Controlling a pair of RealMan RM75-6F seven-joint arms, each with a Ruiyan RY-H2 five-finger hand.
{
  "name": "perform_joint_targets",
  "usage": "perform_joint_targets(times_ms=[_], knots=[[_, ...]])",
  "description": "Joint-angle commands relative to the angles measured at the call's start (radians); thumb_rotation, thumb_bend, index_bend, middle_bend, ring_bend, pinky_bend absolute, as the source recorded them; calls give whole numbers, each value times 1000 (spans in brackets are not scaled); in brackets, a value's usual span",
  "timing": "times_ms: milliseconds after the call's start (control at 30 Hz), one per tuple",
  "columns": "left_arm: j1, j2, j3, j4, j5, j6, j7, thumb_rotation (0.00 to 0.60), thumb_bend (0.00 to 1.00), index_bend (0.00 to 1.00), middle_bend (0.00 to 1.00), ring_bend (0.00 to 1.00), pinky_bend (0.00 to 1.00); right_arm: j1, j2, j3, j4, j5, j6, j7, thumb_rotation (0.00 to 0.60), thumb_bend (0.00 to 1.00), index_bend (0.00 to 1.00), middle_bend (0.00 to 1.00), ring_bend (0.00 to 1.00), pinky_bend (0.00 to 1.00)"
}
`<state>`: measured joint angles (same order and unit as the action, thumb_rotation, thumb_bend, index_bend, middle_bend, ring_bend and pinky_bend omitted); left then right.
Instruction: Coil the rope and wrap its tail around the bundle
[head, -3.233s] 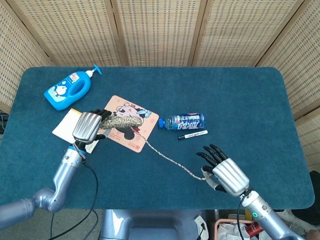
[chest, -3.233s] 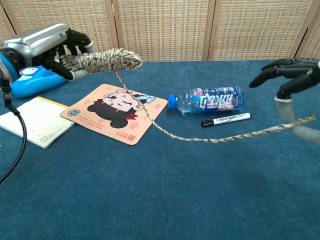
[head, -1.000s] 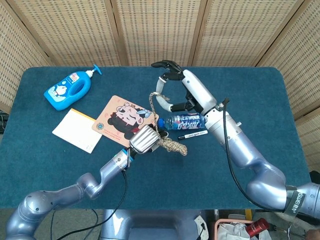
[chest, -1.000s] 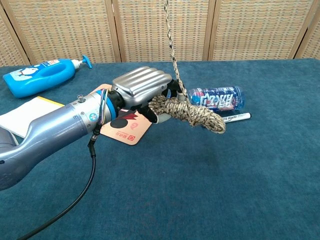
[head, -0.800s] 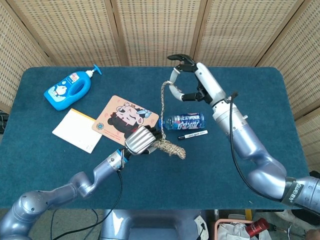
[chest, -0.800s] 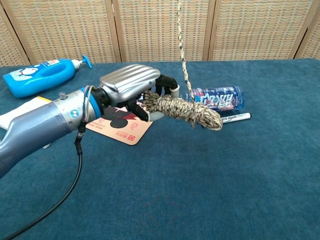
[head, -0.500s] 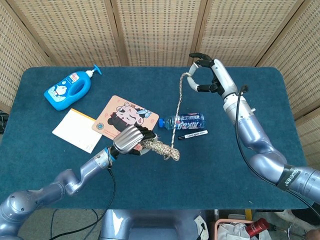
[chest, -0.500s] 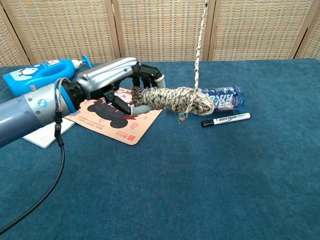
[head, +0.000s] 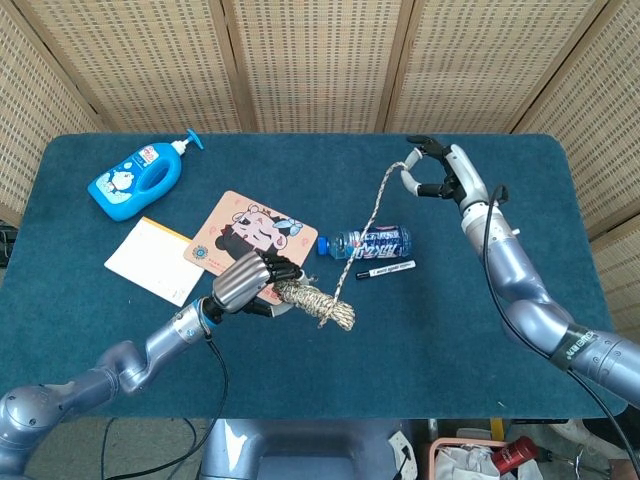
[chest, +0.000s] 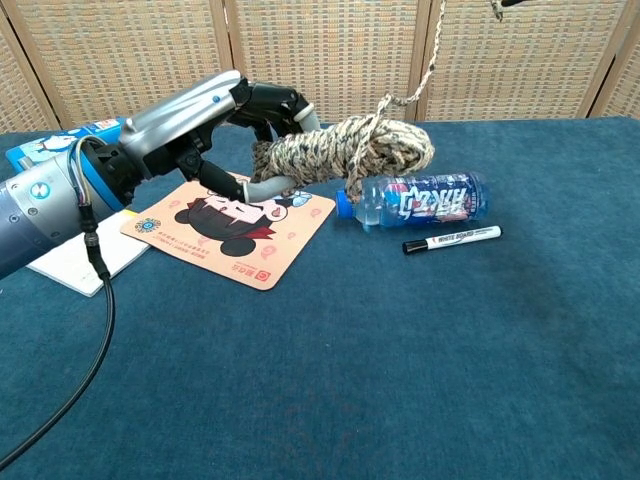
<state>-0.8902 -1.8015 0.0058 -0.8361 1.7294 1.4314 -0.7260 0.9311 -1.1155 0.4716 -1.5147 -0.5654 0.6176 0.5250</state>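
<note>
Rope bundle lifted, tail drawn toward the upper right

Since half a second ago the left hand (chest: 215, 120) has raised the coiled rope (chest: 345, 148) it grips at centre frame, long axis left-right; the right hand (head: 440, 170) pinches the tail (head: 372, 215), now farther right.

Speckled rope (chest: 345, 150) coiled into a raised bundle, tail (head: 372, 215) slack — upward

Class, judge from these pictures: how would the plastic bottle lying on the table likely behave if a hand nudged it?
The bottle lies on its side, so it would probably roll. Clear and seemingly near empty, it is likely light. The marker beside it might check a roll that way.
</note>
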Motion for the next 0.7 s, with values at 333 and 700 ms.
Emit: perform_joint_targets(times_ms=[333,700], knots=[[2,-9,-115,-146,-136,-81,-35,600,806,631,517,454,533,-102,-56,-14,-4,-69,-23,53,600,516,715,144,0,0],[-25,-45,-272,-226,-323,-223,5,600,830,632,517,454,533,-165,-65,-91,-71,-139,40,-42,600,517,715,144,0,0]])
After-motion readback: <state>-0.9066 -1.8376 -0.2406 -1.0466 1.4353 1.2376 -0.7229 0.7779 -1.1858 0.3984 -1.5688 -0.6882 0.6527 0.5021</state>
